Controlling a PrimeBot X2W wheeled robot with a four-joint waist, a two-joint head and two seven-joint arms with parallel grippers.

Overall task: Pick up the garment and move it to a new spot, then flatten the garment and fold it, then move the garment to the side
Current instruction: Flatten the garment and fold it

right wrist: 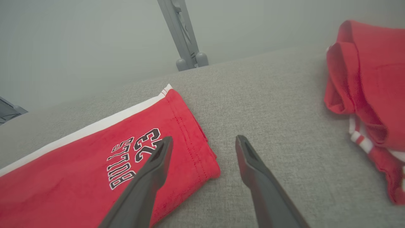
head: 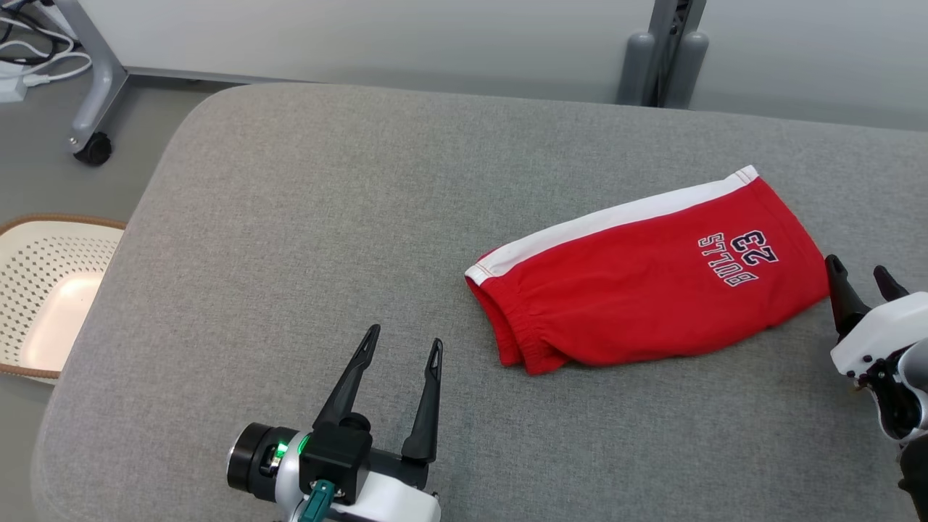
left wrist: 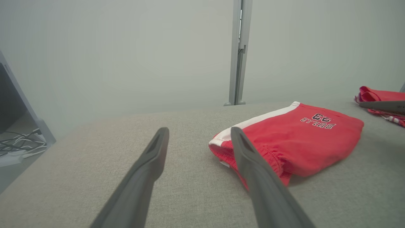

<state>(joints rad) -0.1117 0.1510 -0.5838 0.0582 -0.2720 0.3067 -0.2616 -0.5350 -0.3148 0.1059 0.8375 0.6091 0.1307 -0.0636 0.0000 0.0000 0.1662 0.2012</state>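
Shorts (head: 645,275) look folded; moving aside remains
My left gripper (head: 404,336) and right gripper (head: 858,266) gape empty, flanking them; I'd pinch just the right end next.

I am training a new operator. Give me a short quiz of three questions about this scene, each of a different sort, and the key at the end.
1. True or false: the right gripper is shut on the red shorts.
2. Which number is printed on the shorts? A) 32 B) 23 C) 45
3. Fill in: on the floor, left of the grey cushion, stands a white perforated ____.
Key: 1 false, its jaws stand open and the shorts lie on the cushion; 2 B; 3 basket.
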